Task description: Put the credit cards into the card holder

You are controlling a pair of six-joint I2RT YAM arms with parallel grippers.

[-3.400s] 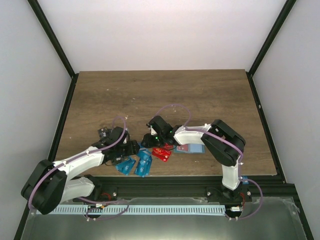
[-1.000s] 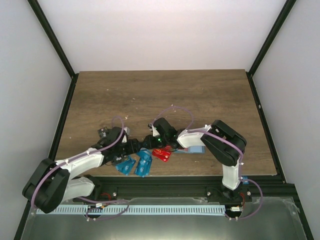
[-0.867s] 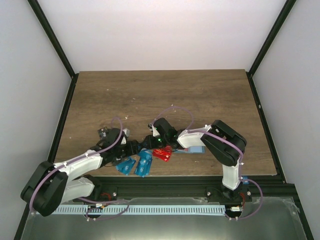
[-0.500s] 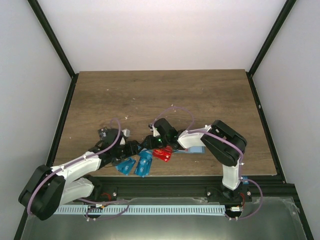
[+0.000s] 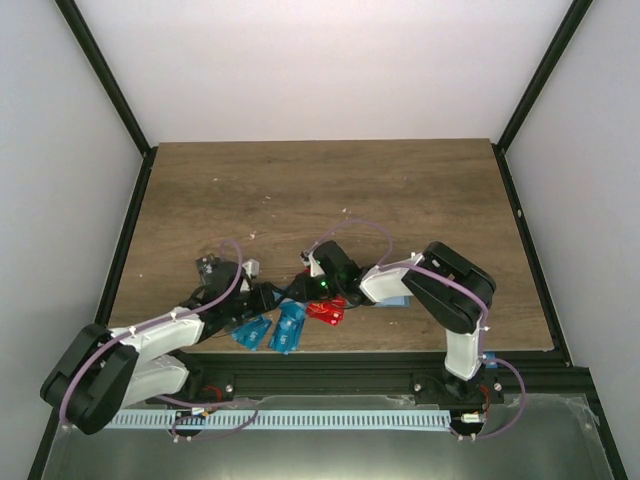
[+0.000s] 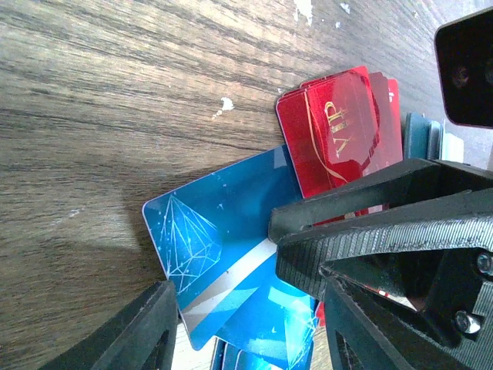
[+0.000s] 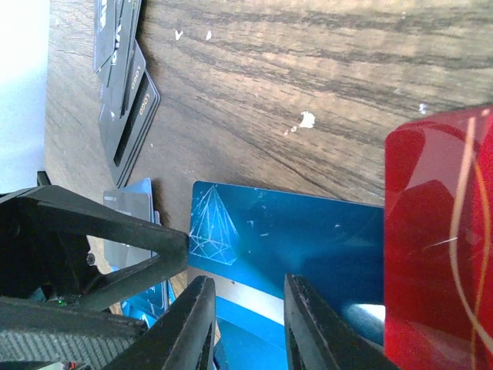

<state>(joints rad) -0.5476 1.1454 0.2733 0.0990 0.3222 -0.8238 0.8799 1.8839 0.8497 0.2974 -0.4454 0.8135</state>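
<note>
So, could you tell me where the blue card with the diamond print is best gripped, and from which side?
Probably by its diamond-printed short end, coming in low from the bare wood. The blue card lies flat on the table; that end is free, while a red card overlaps the opposite end, likely leaving no room to pinch there.

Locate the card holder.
In the top view, the card holder lies near the front edge of the table, partly under the right arm, just right of the red cards.
</note>
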